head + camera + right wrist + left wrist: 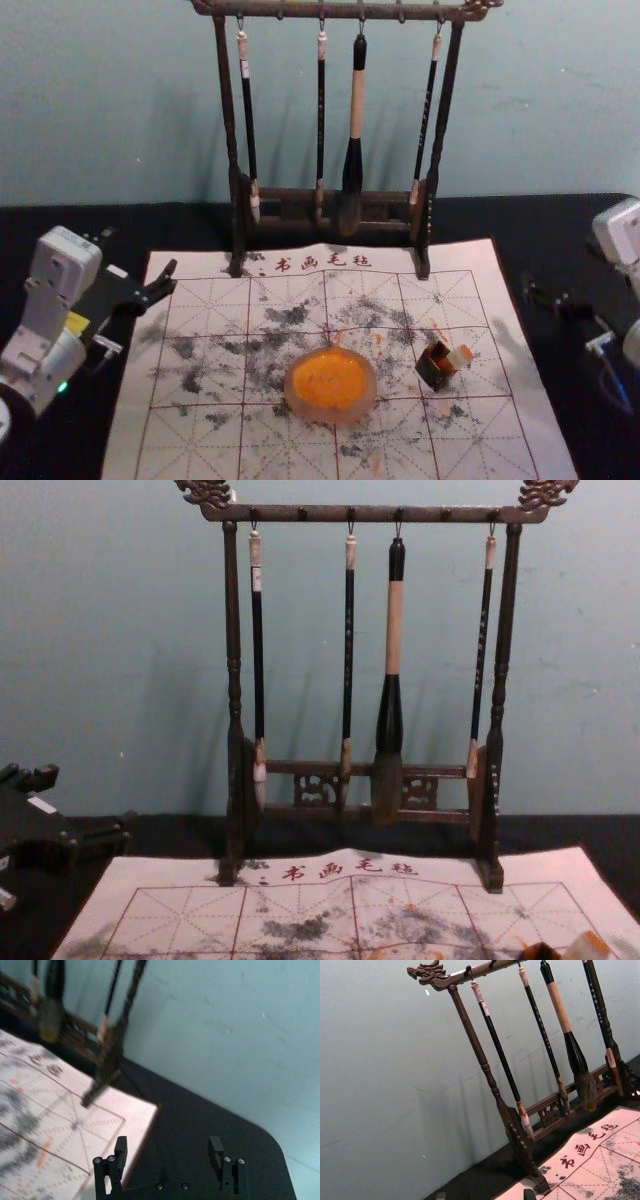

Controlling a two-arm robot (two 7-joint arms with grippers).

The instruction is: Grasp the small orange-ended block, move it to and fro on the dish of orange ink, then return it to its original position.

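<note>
Left claw point(141, 252) and right claw point(550, 297) flank pale, orange-tipped block point(459, 357).

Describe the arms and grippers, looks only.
Left arm: white-grey rounded housings, yellow label, small green light. Left gripper: black, with a white sticker.
Right arm: matching white-grey housing, thin bluish cable near the gripper. Right gripper: black, blocky stepped fingers, silvery round screw heads on fingers and crossbar.
</note>
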